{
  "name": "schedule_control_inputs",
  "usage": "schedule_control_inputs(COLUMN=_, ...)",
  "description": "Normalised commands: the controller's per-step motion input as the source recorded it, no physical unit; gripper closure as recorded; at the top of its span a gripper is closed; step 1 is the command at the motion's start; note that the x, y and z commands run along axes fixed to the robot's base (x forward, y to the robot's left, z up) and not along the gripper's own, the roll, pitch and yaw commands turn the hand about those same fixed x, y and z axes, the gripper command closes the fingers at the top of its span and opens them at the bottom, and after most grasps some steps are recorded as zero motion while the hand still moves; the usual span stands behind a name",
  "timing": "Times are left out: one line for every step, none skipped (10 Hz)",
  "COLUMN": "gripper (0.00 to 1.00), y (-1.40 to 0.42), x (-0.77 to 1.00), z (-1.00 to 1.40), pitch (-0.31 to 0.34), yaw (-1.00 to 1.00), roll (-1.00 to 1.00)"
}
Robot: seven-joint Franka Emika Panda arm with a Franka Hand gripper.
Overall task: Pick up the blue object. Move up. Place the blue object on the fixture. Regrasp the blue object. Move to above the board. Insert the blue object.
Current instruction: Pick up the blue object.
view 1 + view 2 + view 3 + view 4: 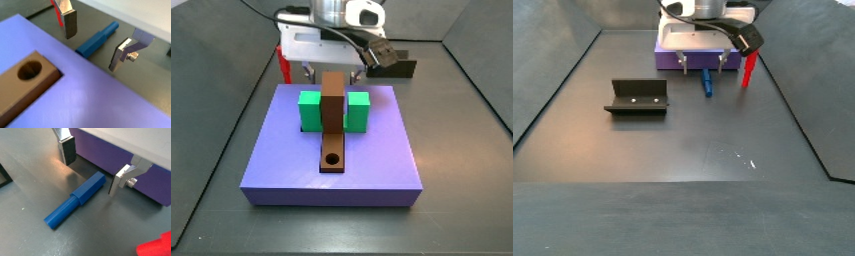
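Note:
The blue object (97,40) is a slim blue peg lying flat on the dark floor, right beside the edge of the lavender board (100,95). My gripper (92,51) hangs open low over it, one finger (70,22) on each side, and neither pad touches it. The blue object (77,200) has its thicker end between the fingertips of the gripper (90,177). In a side view the blue object (707,82) lies in front of the board under the gripper (706,66). The fixture (636,97) stands apart on the floor.
The board (372,165) carries a green block (309,110) and a brown strip (334,125) with a round hole (333,160). A red upright peg (748,68) stands close beside the gripper. Dark walls enclose the floor.

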Motion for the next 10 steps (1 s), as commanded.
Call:
schedule_control_inputs(gripper=0.0, y=0.0, x=0.02, z=-0.17, pitch=0.0, yaw=-0.02, roll=0.1)
schedule_control_inputs(gripper=0.0, y=0.0, x=0.02, z=-0.09, pitch=0.0, yaw=0.0, roll=0.08)
schedule_control_inputs(gripper=0.0, y=0.0, x=0.0, z=-0.05, pitch=0.0, yaw=0.0, roll=0.02)
schedule_control_inputs(gripper=0.0, y=0.0, x=0.0, z=-0.13, pitch=0.0, yaw=0.0, roll=0.0)
schedule_control_inputs(gripper=0.0, y=0.0, x=0.0, z=-0.13, pitch=-0.01, yaw=0.0, roll=0.0)
schedule_control_inputs(gripper=0.0, y=0.0, x=0.0, z=-0.07, pitch=0.0, yaw=0.0, roll=0.0)
schedule_control_inputs(gripper=0.0, y=0.0, x=0.0, z=-0.02, pitch=0.0, yaw=0.0, roll=0.0)
schedule_control_inputs(gripper=0.0, y=0.0, x=-0.01, z=-0.09, pitch=-0.011, yaw=0.0, roll=0.0)
schedule_control_inputs(gripper=0.0, y=0.0, x=0.0, z=-0.08, pitch=-0.004, yaw=0.0, roll=0.0)
schedule_control_inputs(gripper=0.0, y=0.0, x=0.0, z=-0.02, pitch=0.0, yaw=0.0, roll=0.0)
